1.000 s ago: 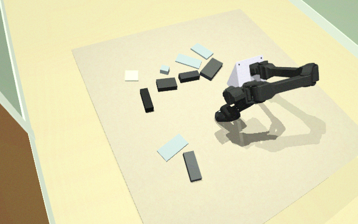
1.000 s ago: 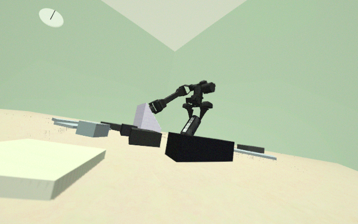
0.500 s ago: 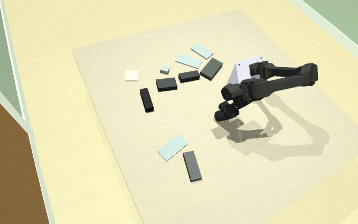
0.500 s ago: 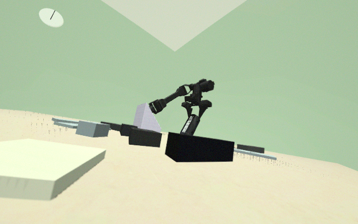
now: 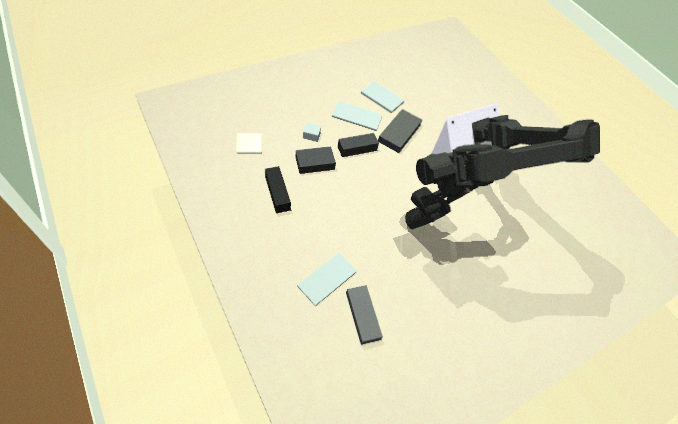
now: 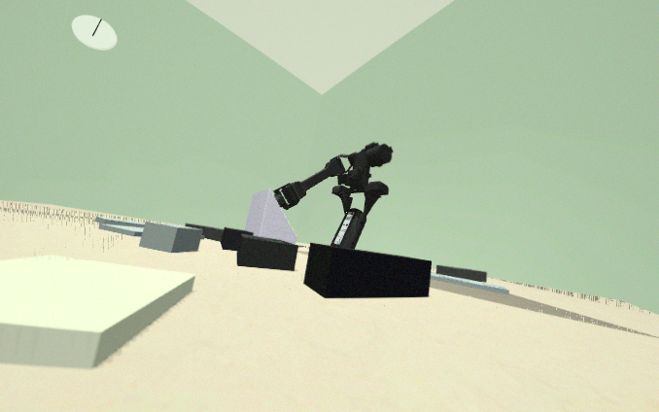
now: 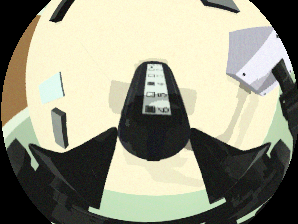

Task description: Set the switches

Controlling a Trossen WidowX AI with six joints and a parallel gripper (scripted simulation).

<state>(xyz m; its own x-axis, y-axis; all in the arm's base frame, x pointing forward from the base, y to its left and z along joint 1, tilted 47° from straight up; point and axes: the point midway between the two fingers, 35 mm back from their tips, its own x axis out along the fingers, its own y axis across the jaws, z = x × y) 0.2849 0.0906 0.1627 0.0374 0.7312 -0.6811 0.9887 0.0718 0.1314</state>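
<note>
holding a dark controller unit (image 5: 426, 216) (image 6: 358, 233) (image 7: 152, 140) above the bench (image 5: 310, 360) (image 6: 292, 340) (image 7: 90, 45), in the gripper (image 5: 431, 205) (image 6: 356, 211) (image 7: 154, 132), with fingers fairly wide yet pinched on its two sides. best kept still while reading the printed label (image 6: 344, 228) (image 7: 157, 95): from the near end, apparently filled, empty, filled; too small to trust farther along. perhaps best tilted a little to bring the far squares square-on, with an even grip against slipping or swinging, and read twice before turning base-down. pointing label towards the wrist camera, long axis running away from it between the fingertips; in the exterior view, slanting steeply, upper end leaning right, lower end hidden behind a black box (image 5: 276, 189) (image 6: 379, 272).
</note>
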